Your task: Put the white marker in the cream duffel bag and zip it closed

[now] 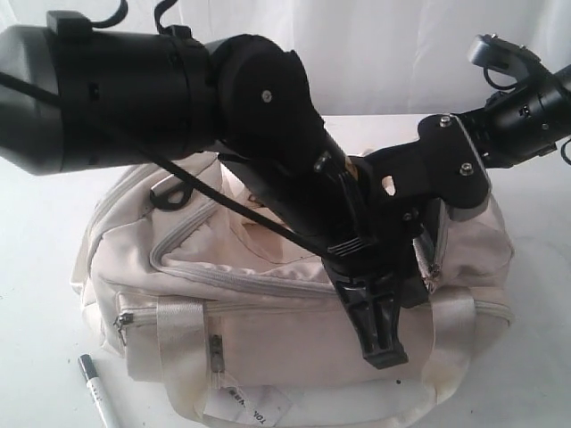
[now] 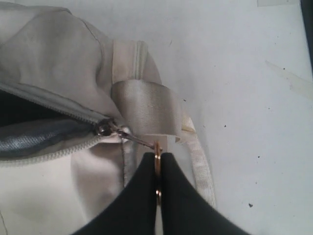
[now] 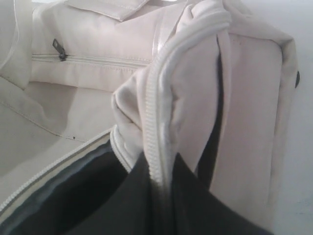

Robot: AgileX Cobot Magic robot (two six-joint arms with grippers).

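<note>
So the white table [image 1: 36, 267] is mostly taken up by the cream duffel bag [image 1: 268, 312], a big slouchy thing in soft matte fabric, and its main zip is open, so dark grey lining [image 2: 44, 137] shows in the gap. Both arms are bunched over the bag's right end. The right gripper [image 3: 161, 172] is clamped down on a fold of the bag's rim right along the ribbed zipper tape [image 3: 156, 112]. My guess is that's to brace the fabric so the zip has something to pull against. The left gripper [image 2: 157, 161] is pinched fully closed on the thin coppery ring pull [image 2: 157, 147], which hangs off the shiny metal slider [image 2: 104, 129], right next to a glossy loop of webbing strap [image 2: 146, 110]. Looks like it's working the zip, though which way I can't say. Thing is, the white marker [image 1: 96, 392] isn't in the bag at all. It's lying on the table just off the bag's front left corner, slim and smooth with a dark cap, and neither gripper is touching it. So that step isn't done yet.
</note>
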